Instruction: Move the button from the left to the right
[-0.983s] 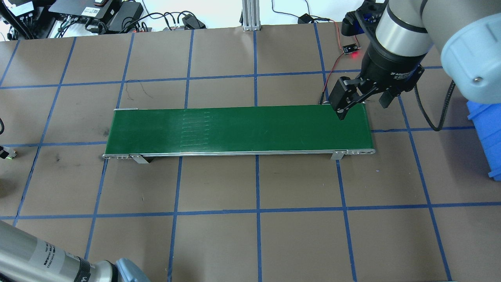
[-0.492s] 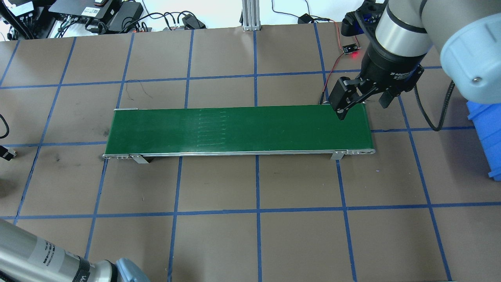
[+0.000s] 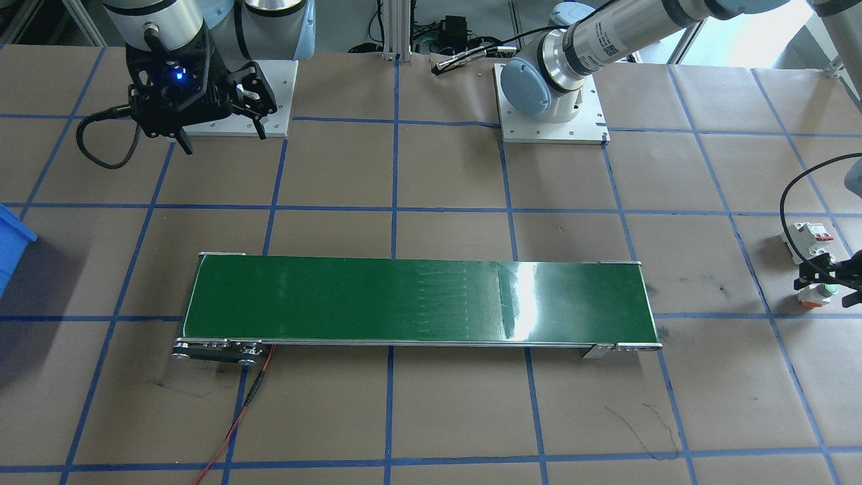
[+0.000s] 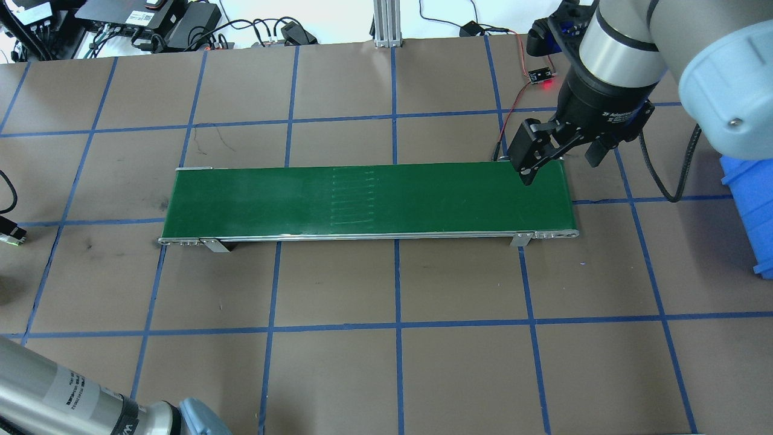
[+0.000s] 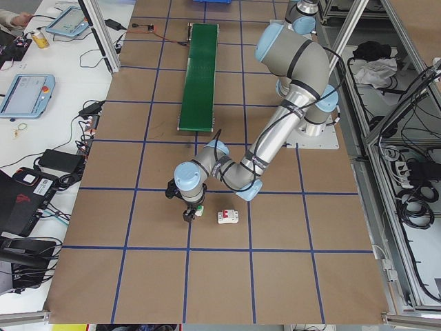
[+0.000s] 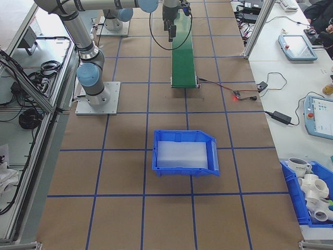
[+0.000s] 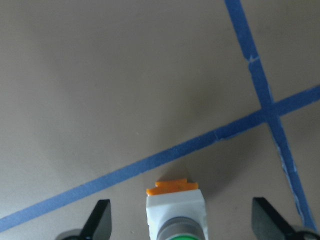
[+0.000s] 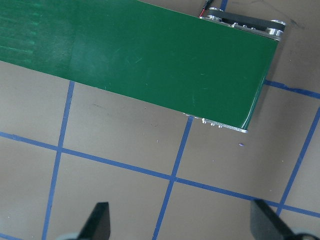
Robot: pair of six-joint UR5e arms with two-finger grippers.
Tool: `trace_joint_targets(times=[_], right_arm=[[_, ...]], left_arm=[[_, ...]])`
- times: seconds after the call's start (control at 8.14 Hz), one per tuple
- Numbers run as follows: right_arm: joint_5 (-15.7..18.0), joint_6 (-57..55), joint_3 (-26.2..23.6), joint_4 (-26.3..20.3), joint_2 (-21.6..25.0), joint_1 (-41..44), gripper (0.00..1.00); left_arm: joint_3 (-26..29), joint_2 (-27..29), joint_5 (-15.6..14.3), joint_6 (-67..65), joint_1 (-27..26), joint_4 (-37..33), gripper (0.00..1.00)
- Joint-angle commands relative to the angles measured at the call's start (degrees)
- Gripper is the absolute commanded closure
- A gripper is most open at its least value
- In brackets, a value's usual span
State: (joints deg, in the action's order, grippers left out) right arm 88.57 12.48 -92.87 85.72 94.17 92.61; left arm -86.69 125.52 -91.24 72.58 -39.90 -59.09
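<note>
The button (image 7: 176,210), with a green cap, white-grey body and orange base, lies on the brown table paper beside a blue tape line. My left gripper (image 7: 182,225) hangs open over it, its fingers (image 7: 100,222) well clear on both sides. The front-facing view shows the button (image 3: 817,294) under the left gripper (image 3: 832,279) at the table's end. In the left side view the button (image 5: 198,210) sits below the near arm's wrist. My right gripper (image 4: 558,160) is open and empty above the far right end of the green conveyor belt (image 4: 368,199).
A white circuit breaker (image 3: 805,237) with red levers lies close to the button. A blue bin (image 6: 184,151) stands past the conveyor's right end. A small board with a red light (image 4: 542,77) and red wires lies behind the belt. Cables and boxes line the back edge.
The faint marks on the green belt have slid to the right. The left gripper's tip at the overhead view's left edge has shifted slightly. The right arm has stayed still.
</note>
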Motion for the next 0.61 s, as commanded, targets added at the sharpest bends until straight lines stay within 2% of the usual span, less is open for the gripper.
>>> trace_joint_targets(times=[0.0,0.25,0.49], right_arm=[[0.2,0.0,-0.03,-0.02,-0.04,-0.06,0.0],[0.38,0.0,0.06,-0.02,-0.04,-0.06,0.0],[0.21,0.09,0.06,0.06,0.05,-0.06,0.0]], left_arm=[[-0.32,0.08,2.91,0.81,0.0,1.7,0.07],[-0.4,0.08,2.3,0.98,0.0,1.7,0.0],[-0.4,0.78,2.12,1.16,0.09,1.61,0.0]])
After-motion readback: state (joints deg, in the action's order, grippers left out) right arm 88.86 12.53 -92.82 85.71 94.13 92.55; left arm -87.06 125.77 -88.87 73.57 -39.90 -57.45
